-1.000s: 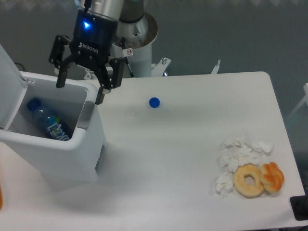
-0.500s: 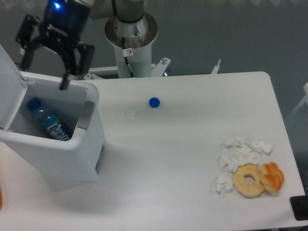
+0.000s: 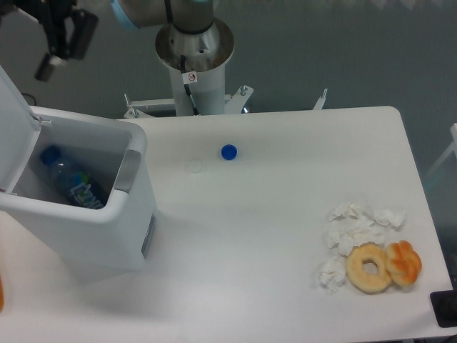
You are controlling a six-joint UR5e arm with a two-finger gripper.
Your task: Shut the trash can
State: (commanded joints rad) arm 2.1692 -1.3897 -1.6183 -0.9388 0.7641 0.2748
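- The gripper (image 3: 50, 39) hung at the top left corner of the camera's view, above and behind the bin (image 3: 86, 214), touching nothing. Only one dark finger (image 3: 63, 43) showed whole; the rest ran off the edge of the frame, but it was spread wide open.
- The bin stood on the left side of the table (image 3: 271, 229), white, with rounded corners, its mouth uncovered.
- Its lid (image 3: 13, 128) stood raised at the far left, tilted back and away from the opening.
- The grey latch tab (image 3: 127, 170) sat at the bin's right rim, on the side facing the middle of the table.
- Inside the bin lay a bottle (image 3: 71, 184), on its side, blue cap towards the lid.
- A blue cap (image 3: 228, 151) lay on the table to the right of the bin, well apart from it, with a faint pale disc (image 3: 193, 166) near it on its left.
- The arm's grey base post (image 3: 194, 68) rose behind the table's far edge.
- Near the right front corner sat a doughnut (image 3: 369, 267), touching an orange pastry (image 3: 403, 263) on its right.
- Crumpled tissues (image 3: 357, 225) lay just behind and to the left of the doughnut.
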